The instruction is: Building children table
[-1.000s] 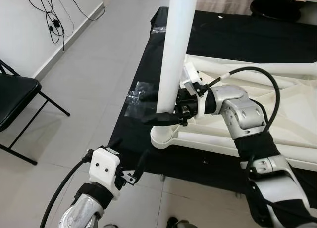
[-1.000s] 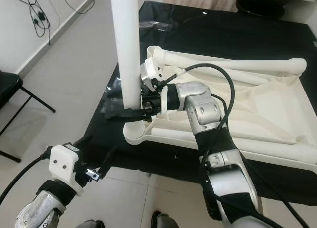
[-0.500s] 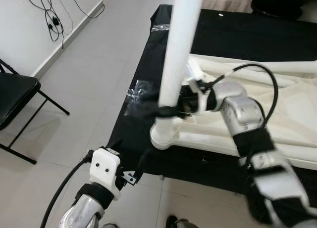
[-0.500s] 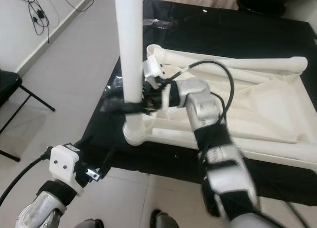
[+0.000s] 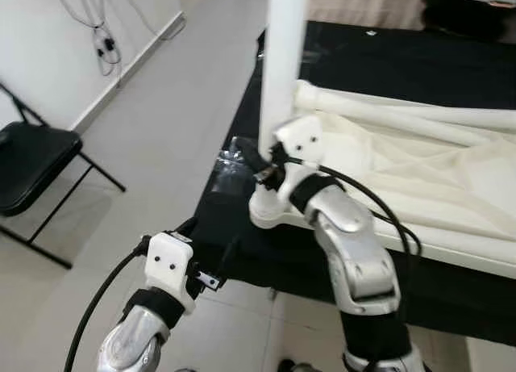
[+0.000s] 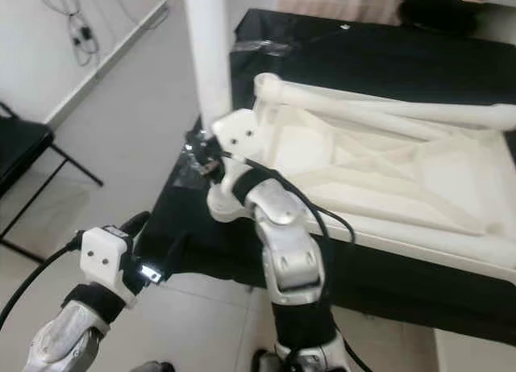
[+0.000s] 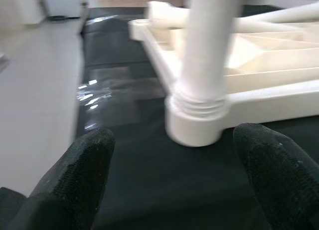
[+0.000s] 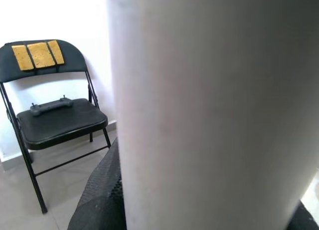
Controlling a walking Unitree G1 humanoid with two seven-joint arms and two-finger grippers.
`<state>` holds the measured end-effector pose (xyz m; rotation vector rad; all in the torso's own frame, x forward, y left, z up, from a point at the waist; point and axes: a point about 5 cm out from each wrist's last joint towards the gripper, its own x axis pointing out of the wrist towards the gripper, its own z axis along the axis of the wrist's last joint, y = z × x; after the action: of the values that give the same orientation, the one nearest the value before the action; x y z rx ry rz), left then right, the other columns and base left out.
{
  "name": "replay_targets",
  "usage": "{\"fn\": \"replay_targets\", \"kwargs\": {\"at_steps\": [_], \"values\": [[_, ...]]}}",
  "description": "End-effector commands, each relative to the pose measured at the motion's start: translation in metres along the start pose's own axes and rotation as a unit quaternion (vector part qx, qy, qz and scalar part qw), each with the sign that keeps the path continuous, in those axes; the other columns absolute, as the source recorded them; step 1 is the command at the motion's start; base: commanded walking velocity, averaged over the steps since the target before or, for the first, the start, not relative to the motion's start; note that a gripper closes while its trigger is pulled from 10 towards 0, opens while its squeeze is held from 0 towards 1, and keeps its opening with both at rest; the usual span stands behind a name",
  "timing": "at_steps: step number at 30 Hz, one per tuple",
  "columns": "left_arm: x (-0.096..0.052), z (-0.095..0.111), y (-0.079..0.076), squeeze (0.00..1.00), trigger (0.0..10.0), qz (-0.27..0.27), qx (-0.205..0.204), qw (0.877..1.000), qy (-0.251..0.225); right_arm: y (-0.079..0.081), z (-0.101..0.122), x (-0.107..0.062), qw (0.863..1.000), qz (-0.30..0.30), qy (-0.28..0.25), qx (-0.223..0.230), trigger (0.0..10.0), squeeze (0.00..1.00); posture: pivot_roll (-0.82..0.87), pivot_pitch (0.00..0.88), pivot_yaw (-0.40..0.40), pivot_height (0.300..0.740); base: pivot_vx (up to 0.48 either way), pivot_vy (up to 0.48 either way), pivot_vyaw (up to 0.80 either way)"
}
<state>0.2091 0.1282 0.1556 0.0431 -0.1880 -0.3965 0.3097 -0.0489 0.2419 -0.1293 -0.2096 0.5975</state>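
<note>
Standing upright in the near-left corner socket of the upturned white table top (image 6: 379, 170), the white leg (image 5: 282, 73) rises out of view; the table top lies on a black cloth (image 5: 379, 65). The right gripper (image 5: 256, 164) clasps the leg low down, its fingers (image 8: 99, 200) pressed around it; the left gripper (image 7: 174, 190) hangs spread wide, near the socket (image 7: 197, 125); a black folding chair (image 5: 32, 158) stands far left.

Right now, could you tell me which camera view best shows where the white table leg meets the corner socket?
The left wrist view: the white leg stands upright in the corner socket, its ribbed joint clear. In the eye views the right gripper partly hides that joint. The right wrist view shows the leg's blurred shaft up close.
</note>
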Motion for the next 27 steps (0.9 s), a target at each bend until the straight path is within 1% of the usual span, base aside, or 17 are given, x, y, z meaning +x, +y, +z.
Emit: {"fn": "replay_targets", "kwargs": {"at_steps": [1, 2, 3, 5, 8, 9, 12, 13, 15, 16, 18, 20, 21, 22, 24, 25, 27], "values": [[-0.003, -0.005, 0.0, 0.0, 10.0, 0.002, -0.004, 1.0, 0.011, 0.003, -0.016, 0.008, 0.999, -0.006, 0.049, 0.005, 10.0, 0.0, 0.07, 0.208, -0.071, 0.74, 0.0, 0.0, 0.0], [-0.004, -0.005, 0.001, 0.0, 10.0, 0.009, -0.002, 1.0, 0.011, 0.002, -0.012, 0.011, 0.999, -0.002, 0.032, 0.012, 10.0, 0.0, 0.08, 0.206, -0.077, 0.74, 0.0, 0.0, 0.0], [-0.005, -0.005, 0.002, 0.0, 10.0, 0.018, 0.001, 1.0, 0.011, 0.009, -0.003, 0.011, 0.997, 0.057, 0.002, 0.045, 10.0, 0.96, 0.08, 0.205, -0.078, 0.74, 0.0, 0.0, 0.0], [-0.005, -0.005, 0.002, 0.0, 10.0, 0.02, 0.001, 1.0, 0.011, 0.012, 0.004, 0.01, 0.994, 0.087, -0.021, 0.059, 10.0, 1.0, 0.09, 0.207, -0.081, 0.74, 0.0, 0.0, 0.0], [-0.005, -0.004, 0.001, 0.0, 10.0, 0.016, -0.001, 1.0, 0.01, 0.011, 0.025, 0.003, 0.971, 0.203, -0.086, 0.09, 10.0, 1.0, 0.08, 0.214, -0.082, 0.74, 0.0, 0.0, 0.0], [-0.005, -0.004, 0.001, 0.0, 10.0, 0.016, -0.001, 1.0, 0.01, 0.011, 0.025, 0.003, 0.971, 0.203, -0.086, 0.09, 10.0, 1.0, 0.08, 0.214, -0.082, 0.74, 0.0, 0.0, 0.0], [-0.005, -0.004, 0.001, 0.0, 10.0, 0.013, -0.004, 1.0, 0.009, 0.005, 0.031, 0.002, 0.956, 0.262, -0.105, 0.081, 10.0, 1.0, 0.07, 0.219, -0.083, 0.74, 0.0, 0.0, 0.0], [-0.005, -0.004, 0.0, 0.0, 10.0, 0.01, -0.006, 1.0, 0.008, -0.001, 0.03, 0.004, 0.946, 0.302, -0.1, 0.064, 10.0, 0.32, 0.07, 0.225, -0.08, 0.74, 0.0, 0.0, 0.0], [-0.005, -0.004, -0.001, 0.0, 10.0, 0.009, -0.007, 1.0, 0.008, -0.006, 0.029, 0.006, 0.94, 0.325, -0.094, 0.053, 10.0, 0.32, 0.07, 0.225, -0.08, 0.74, 0.0, 0.0, 0.0], [-0.006, -0.003, -0.002, 0.0, 10.0, 0.007, -0.009, 1.0, 0.007, -0.011, 0.027, 0.005, 0.928, 0.362, -0.086, 0.033, 10.0, 0.0, 0.08, 0.233, -0.081, 0.74, 0.0, 0.0, 0.0], [-0.006, -0.003, -0.003, 0.0, 10.0, 0.006, -0.009, 1.0, 0.007, -0.014, 0.026, 0.005, 0.919, 0.385, -0.081, 0.023, 10.0, 0.0, 0.08, 0.233, -0.081, 0.74, 0.0, 0.0, 0.0], [-0.008, -0.002, -0.004, 0.0, 10.0, 0.007, -0.011, 1.0, 0.008, -0.023, 0.029, 0.011, 0.917, 0.389, -0.081, 0.022, 10.0, 0.0, 0.09, 0.245, -0.082, 0.74, 0.0, 0.0, 0.0], [-0.012, 0.0, -0.007, 0.0, 10.0, 0.008, -0.014, 1.0, 0.01, -0.035, 0.036, 0.017, 0.906, 0.415, -0.08, 0.025, 10.0, 0.0, 0.1, 0.261, -0.084, 0.74, 0.0, 0.0, 0.0], [-0.012, 0.0, -0.007, 0.0, 10.0, 0.008, -0.014, 1.0, 0.01, -0.035, 0.036, 0.017, 0.906, 0.415, -0.08, 0.025, 10.0, 0.0, 0.1, 0.261, -0.084, 0.74, 0.0, 0.0, 0.0], [-0.016, 0.001, -0.009, 0.0, 10.0, 0.008, -0.016, 1.0, 0.012, -0.04, 0.039, 0.017, 0.888, 0.453, -0.073, 0.022, 10.0, 0.0, 0.1, 0.269, -0.084, 0.74, 0.0, 0.0, 0.0], [-0.016, 0.001, -0.009, 0.0, 10.0, 0.008, -0.016, 1.0, 0.012, -0.04, 0.039, 0.017, 0.888, 0.453, -0.073, 0.022, 10.0, 0.0, 0.1, 0.269, -0.084, 0.74, 0.0, 0.0, 0.0], [-0.019, 0.003, -0.011, 0.0, 10.0, 0.008, -0.016, 1.0, 0.012, -0.043, 0.04, 0.017, 0.876, 0.478, -0.067, 0.024, 10.0, 0.0, 0.11, 0.287, -0.083, 0.74, 0.0, 0.0, 0.0]]}}
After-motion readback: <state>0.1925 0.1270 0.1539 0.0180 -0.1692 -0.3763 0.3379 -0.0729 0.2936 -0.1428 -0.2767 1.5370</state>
